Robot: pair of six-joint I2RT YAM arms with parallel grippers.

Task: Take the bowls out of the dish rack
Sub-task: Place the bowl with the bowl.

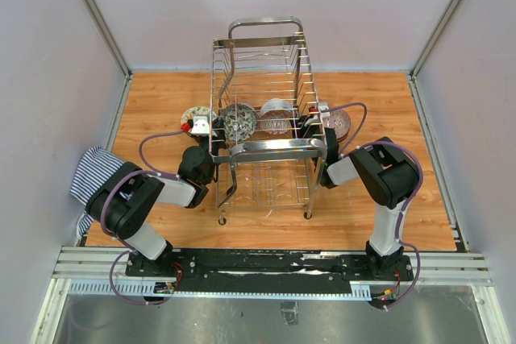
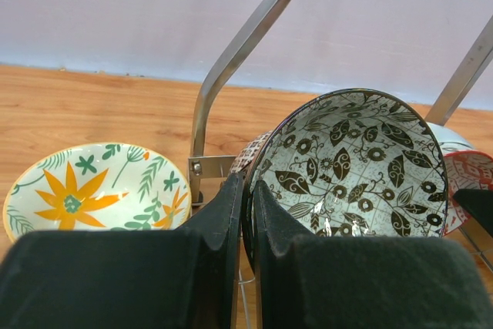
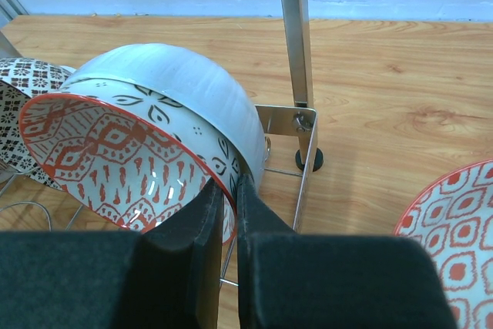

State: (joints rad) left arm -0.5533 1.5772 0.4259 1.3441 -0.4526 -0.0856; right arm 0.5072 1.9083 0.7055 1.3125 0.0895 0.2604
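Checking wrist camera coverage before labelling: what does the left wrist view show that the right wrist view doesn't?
Left wrist only: the left pincer shut on the rim of the leaf-patterned bowl, and a yellow-flower bowl on the wooden table. Right wrist only: the right pincer shut on the red-patterned bowl's rim, a white-backed bowl stacked behind it, and a second red bowl lying outside. Both: the dish rack, the wooden table, and apparently the red-patterned bowl's edge.

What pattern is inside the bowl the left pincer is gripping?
Dark leaves and curling vines on pale green-white; the left wrist view shows the bowl best.
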